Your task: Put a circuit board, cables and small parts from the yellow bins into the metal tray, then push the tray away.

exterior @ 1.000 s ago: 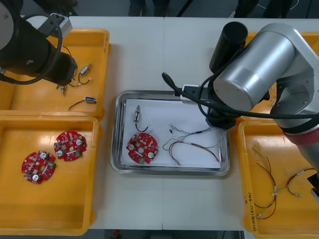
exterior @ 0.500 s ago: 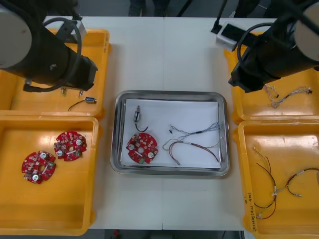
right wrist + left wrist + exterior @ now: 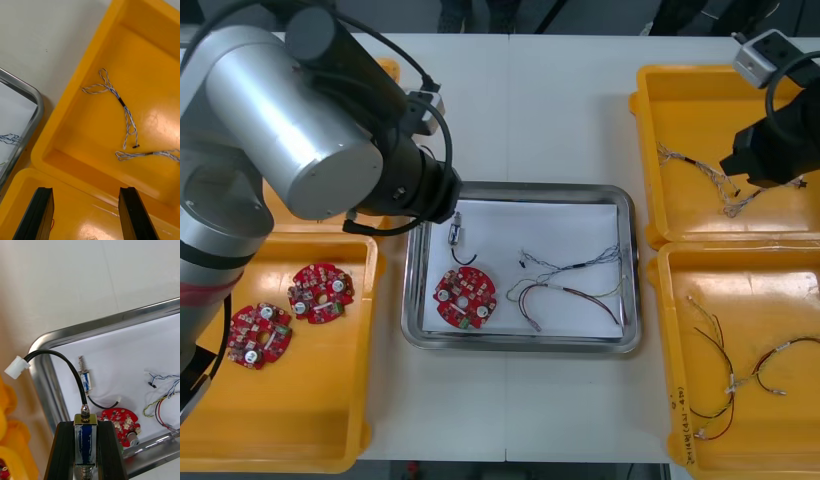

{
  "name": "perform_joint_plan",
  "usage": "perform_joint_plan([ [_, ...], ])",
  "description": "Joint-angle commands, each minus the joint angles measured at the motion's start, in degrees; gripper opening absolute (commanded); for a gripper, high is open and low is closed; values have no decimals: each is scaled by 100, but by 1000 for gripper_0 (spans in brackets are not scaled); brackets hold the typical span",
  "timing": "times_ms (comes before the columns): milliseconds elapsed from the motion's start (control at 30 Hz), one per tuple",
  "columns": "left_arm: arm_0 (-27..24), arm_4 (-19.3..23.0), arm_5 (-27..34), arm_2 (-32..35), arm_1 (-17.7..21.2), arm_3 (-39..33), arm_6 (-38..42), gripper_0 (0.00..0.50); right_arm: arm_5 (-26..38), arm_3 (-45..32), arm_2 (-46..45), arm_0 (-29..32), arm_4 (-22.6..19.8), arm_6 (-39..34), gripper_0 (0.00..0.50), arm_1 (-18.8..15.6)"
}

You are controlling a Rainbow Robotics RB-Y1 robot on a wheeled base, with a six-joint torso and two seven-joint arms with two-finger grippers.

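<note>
My left gripper [image 3: 85, 427] is shut on a small metal part [image 3: 85, 437] with a blue body, a black cable and a white plug [image 3: 16, 367]. It hangs above the left end of the metal tray [image 3: 520, 187]. On the tray's white inside lie a red circuit board [image 3: 465, 297], another small metal part [image 3: 455, 235] and thin cables [image 3: 570, 285]. My right gripper [image 3: 86, 215] is open with nothing between its fingers, over the far right yellow bin [image 3: 690, 90], close to twisted blue and white cables [image 3: 125, 112].
The near left bin [image 3: 280, 420] holds two more red boards [image 3: 320, 292]. Red, yellow and black cables [image 3: 740, 380] lie in the near right bin [image 3: 680, 300]. My left arm [image 3: 300, 130] covers most of the far left bin.
My left arm swung from the far left bin to the tray's left end, carrying the small part. My right arm drew back from over the tray to the far right bin.
</note>
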Motion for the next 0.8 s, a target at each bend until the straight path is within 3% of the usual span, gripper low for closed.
perform_joint_plan([
  [33,-125,-265,-382,-480,-276,230,732,2,16,-250,-595,466,-103,-190,500,-388],
  [367,-169,-722,-1234,-1104,-549,1039,758,2,16,-259,-1650,1380,-367,-190,500,-546],
  [800,-240,-836,-1973,-1535,-698,1698,838,2,16,-443,-2133,2171,-349,-287,500,-546],
])
